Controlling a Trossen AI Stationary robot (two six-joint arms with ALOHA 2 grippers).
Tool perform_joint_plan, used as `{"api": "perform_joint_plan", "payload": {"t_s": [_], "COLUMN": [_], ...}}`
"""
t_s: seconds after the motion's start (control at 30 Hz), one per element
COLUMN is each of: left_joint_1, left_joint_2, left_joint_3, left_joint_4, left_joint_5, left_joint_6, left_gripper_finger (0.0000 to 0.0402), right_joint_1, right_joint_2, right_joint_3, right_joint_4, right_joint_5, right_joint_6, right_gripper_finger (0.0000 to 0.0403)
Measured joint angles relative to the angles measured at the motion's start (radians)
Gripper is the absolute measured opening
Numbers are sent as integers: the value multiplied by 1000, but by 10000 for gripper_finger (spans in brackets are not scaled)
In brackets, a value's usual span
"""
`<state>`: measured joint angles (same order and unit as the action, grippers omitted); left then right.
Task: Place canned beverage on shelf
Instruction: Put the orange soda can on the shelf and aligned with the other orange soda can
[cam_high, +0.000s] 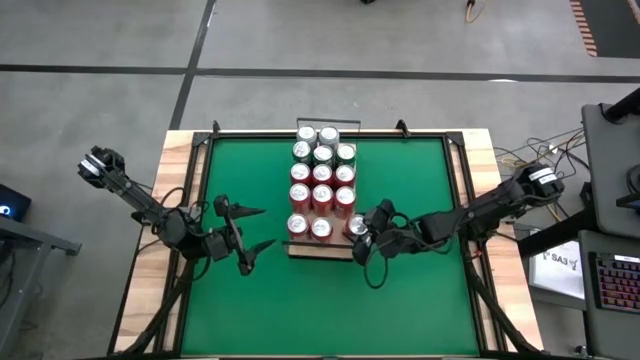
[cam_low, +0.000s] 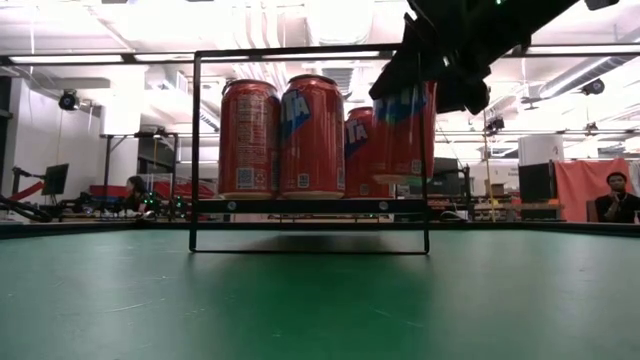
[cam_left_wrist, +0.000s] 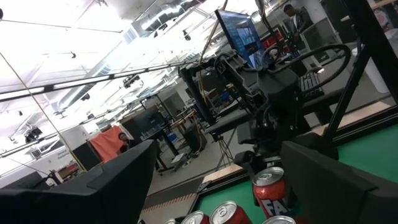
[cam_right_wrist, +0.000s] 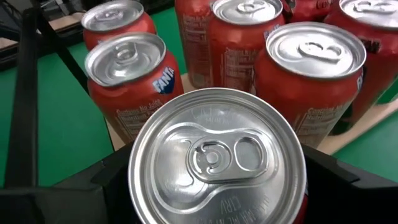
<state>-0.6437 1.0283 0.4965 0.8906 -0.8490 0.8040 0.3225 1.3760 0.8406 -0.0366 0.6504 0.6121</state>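
Note:
The shelf (cam_high: 320, 251) is a pale wood board with black rails (cam_low: 193, 150), and it stands on the green mat. Several red soda cans (cam_high: 322, 176) stand on it in rows. Two of them (cam_low: 248, 138) (cam_low: 312, 135) stand at its near end. My right gripper (cam_high: 362, 233) is shut on one more red can (cam_high: 356, 225) at the shelf's near right corner; this can also shows in the low view (cam_low: 405, 130). My left gripper (cam_high: 255, 231) is open and empty over the mat, left of the shelf. My right gripper pinches the can between its two fingers (cam_right_wrist: 106, 186), on opposite sides of the upper wall just under the rim (cam_right_wrist: 301, 204). It comes slanting down from the table's right. The can is upright, top up (cam_right_wrist: 217, 155), its base a little above the board.
The right rail (cam_low: 428, 150) stands right beside the held can. Bare green mat (cam_high: 400, 300) lies near, left and right of the shelf. The pale wooden table border (cam_high: 165, 200) frames the mat. People sit in the room beyond (cam_low: 617, 195).

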Motion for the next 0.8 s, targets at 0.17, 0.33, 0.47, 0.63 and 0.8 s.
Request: {"api": "perform_joint_plan", "payload": {"t_s": [0.17, 0.33, 0.47, 0.63, 0.8], "left_joint_1": [0, 0, 0, 0, 0], "left_joint_2": [0, 0, 0, 0, 0], "left_joint_3": [0, 0, 0, 0, 0], "left_joint_4": [-1, -1, -1, -1, -1], "left_joint_5": [0, 0, 0, 0, 1], "left_joint_6": [0, 0, 0, 0, 0], "left_gripper_finger": [329, 329, 329, 329, 329], "right_joint_1": [-2, -2, -2, -2, -2], "right_joint_2": [23, 31, 31, 31, 31], "right_joint_3": [0, 0, 0, 0, 1], "right_joint_4": [16, 16, 15, 12, 16], "right_joint_5": [3, 2, 2, 0, 7], "right_joint_6": [25, 22, 14, -3, -11], "right_gripper_finger": [297, 297, 297, 314, 333]}}
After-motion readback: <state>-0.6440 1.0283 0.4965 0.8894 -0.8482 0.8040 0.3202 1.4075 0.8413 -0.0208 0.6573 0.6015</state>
